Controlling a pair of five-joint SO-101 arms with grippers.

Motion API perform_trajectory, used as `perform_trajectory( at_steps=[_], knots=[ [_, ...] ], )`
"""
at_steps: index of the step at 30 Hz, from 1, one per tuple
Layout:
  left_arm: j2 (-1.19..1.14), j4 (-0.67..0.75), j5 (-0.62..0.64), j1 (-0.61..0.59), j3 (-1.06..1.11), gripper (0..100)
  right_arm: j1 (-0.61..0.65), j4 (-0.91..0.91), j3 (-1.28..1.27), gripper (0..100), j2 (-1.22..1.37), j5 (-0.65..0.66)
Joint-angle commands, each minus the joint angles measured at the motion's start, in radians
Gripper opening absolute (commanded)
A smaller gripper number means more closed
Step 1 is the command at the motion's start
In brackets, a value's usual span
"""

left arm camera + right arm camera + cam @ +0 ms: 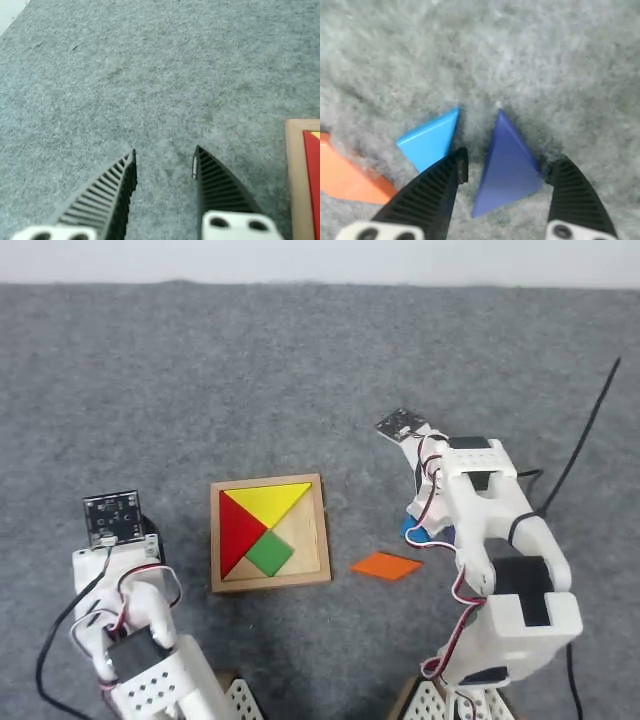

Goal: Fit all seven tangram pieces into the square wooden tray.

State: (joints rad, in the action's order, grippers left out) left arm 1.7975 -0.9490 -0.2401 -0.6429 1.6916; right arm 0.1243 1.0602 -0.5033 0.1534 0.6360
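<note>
Down at table level at right of centre in the high view, the right gripper (510,172) is spread, with its jaws on either side of a dark blue triangle (507,155) and not clamped on it. A light blue triangle (430,140) lies just beside, and an orange parallelogram (386,565) lies between this arm and the square wooden tray (324,530). The tray sits mid-frame holding a yellow triangle (268,502), a red triangle (238,530) and a green square (270,553), while the left gripper (164,160), at lower left, is also spread, over grey felt (150,390) near the tray's edge.

Three pieces (268,502) in tray (214,540); parallelogram (386,565) on mat (300,370) right of tray.
</note>
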Motion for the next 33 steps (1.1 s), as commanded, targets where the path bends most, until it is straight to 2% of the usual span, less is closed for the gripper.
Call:
perform_trajectory(
  at_steps=[1, 4, 13, 18, 33],
  knots=[
    [0.023, -0.012, -0.012, 0.006, -0.012, 18, -0.031, 0.035, 0.020, 24.6, 0.012, 0.015],
    [0.023, -0.023, -0.049, 0.008, -0.012, 18, -0.044, 0.036, 0.020, 24.6, 0.013, 0.011],
    [0.023, -0.025, -0.052, 0.008, -0.012, 18, -0.053, 0.050, 0.020, 24.8, 0.015, 0.009],
    [0.023, -0.025, -0.052, 0.008, -0.012, 18, -0.067, 0.058, 0.017, 33.0, 0.015, 0.012],
    [0.023, -0.025, -0.052, 0.008, -0.012, 18, -0.064, 0.050, 0.017, 20.2, 0.015, 0.015]
  ],
)
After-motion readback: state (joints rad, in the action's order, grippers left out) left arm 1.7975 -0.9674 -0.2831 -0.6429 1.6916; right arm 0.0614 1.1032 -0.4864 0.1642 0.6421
